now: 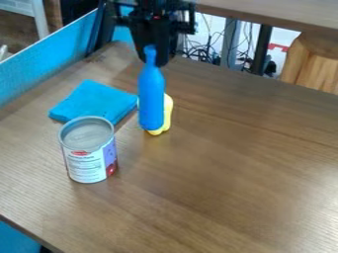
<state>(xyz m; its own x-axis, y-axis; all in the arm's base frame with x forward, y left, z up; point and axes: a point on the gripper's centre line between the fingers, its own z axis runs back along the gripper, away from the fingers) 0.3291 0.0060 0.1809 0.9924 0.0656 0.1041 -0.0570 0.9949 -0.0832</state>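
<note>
In the cam view the gripper (155,55) is up near the top, a bit left of center, pointing down w/ the neck of a blue bottle (151,94) right at its tip. Can't tell tbh if it's open, closed or actually gripping the bottle, bc dark parts overlap the neck there. The bottle's upright, base down, skinny end up, which imo makes sense: the neck is the narrowest bit and it's right where a gripper coming from above could get at it. Can't say for sure if the base is resting on the wooden table (231,163) or a touch above it, fwiw. Right behind the bottle there's a yellow thing w/ rounded lobes (169,109), mostly hidden, so idk what it is or if the two touch. A blue folded cloth (92,101) lies flat to the left of the bottle, prob folded so it stays a compact pad instead of sprawling. Then a can (89,155) w/ a white, purple and red label is closer to the cam, just in front of the cloth; can't tell if they touch. It's standing on its base w/ the gray end up, prob bc that's the stable way to park a can, and it's clear of the bottle w/ bare wood btwn them.
</note>
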